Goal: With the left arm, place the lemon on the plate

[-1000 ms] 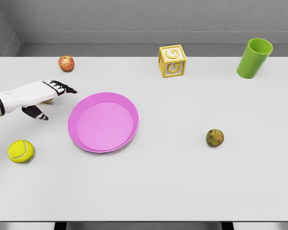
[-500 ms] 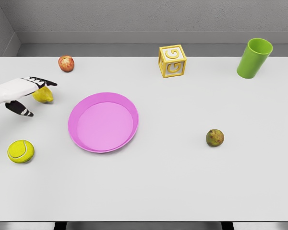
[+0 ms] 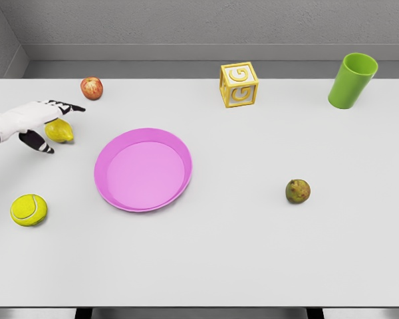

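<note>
A yellow lemon [image 3: 60,131] lies on the white table left of the pink plate [image 3: 143,169]. My left hand [image 3: 45,125] comes in from the left edge and hovers over the lemon. Its fingers [image 3: 65,106] stretch out above the fruit and the thumb [image 3: 39,142] points down at its left side. The hand is open and holds nothing. The plate holds nothing. The right arm is out of view.
A red apple [image 3: 91,88] sits behind the lemon. A yellow tennis ball [image 3: 28,209] lies at the front left. A yellow letter block [image 3: 239,84] and a green cup [image 3: 352,80] stand at the back. A brownish pear [image 3: 297,191] lies right of the plate.
My left hand drew back to the left, uncovering the lemon, then settled slightly forward with its fingers over the fruit. The lemon has stayed in place.
</note>
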Robot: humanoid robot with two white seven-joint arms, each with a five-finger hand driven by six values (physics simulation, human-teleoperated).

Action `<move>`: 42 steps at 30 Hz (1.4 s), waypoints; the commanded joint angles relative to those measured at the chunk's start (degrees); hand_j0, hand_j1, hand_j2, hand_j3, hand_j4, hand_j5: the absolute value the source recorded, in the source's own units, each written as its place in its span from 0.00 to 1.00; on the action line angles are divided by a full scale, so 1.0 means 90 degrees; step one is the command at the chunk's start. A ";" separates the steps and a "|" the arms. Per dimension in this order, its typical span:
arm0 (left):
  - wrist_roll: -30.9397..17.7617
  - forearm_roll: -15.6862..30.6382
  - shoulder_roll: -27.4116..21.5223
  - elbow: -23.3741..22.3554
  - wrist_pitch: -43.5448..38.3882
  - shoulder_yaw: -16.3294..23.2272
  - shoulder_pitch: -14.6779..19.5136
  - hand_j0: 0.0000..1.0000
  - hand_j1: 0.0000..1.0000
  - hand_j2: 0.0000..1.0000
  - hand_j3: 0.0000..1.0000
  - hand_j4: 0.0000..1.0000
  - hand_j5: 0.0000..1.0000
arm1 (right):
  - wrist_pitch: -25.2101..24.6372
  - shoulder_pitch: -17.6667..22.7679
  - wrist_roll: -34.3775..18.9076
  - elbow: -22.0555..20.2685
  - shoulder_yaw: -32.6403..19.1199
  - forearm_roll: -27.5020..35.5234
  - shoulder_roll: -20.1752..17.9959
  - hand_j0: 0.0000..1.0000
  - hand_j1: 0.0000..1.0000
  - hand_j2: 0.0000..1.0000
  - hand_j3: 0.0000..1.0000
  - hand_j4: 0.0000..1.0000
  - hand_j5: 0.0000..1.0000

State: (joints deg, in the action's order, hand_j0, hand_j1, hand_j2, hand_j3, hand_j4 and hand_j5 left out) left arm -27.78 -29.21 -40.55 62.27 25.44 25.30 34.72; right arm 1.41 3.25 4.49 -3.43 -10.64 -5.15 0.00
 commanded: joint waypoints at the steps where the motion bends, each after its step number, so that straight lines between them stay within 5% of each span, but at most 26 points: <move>1: -0.0019 0.0032 -0.0016 -0.0015 -0.0043 0.0089 0.0010 1.00 1.00 1.00 1.00 1.00 1.00 | 0.0000 0.0000 0.0000 0.0000 0.0000 -0.0004 0.0000 1.00 1.00 1.00 1.00 1.00 1.00; 16: 0.0001 -0.0280 0.0032 -0.0317 -0.0248 0.0587 0.0361 1.00 1.00 1.00 1.00 1.00 1.00 | 0.0000 0.0000 0.0000 0.0000 0.0000 0.0006 0.0000 1.00 1.00 1.00 1.00 1.00 1.00; 24: -0.0009 -0.0397 0.0023 -0.0298 -0.0180 0.0587 0.0371 0.73 0.73 0.73 0.73 0.73 0.73 | 0.0000 0.0000 0.0000 0.0000 0.0000 -0.0003 0.0000 1.00 1.00 1.00 1.00 1.00 1.00; 42: -0.0048 -0.0417 0.0023 -0.0259 -0.0141 0.0587 0.0371 0.54 0.54 0.54 0.54 0.54 0.54 | 0.0000 -0.0010 0.0000 0.0000 0.0000 -0.0003 0.0000 1.00 1.00 1.00 1.00 1.00 1.00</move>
State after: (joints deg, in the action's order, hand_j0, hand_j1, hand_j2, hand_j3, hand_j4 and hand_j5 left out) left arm -28.21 -33.16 -40.36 59.78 24.20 30.64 38.06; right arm 1.41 3.16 4.49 -3.43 -10.64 -5.15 0.00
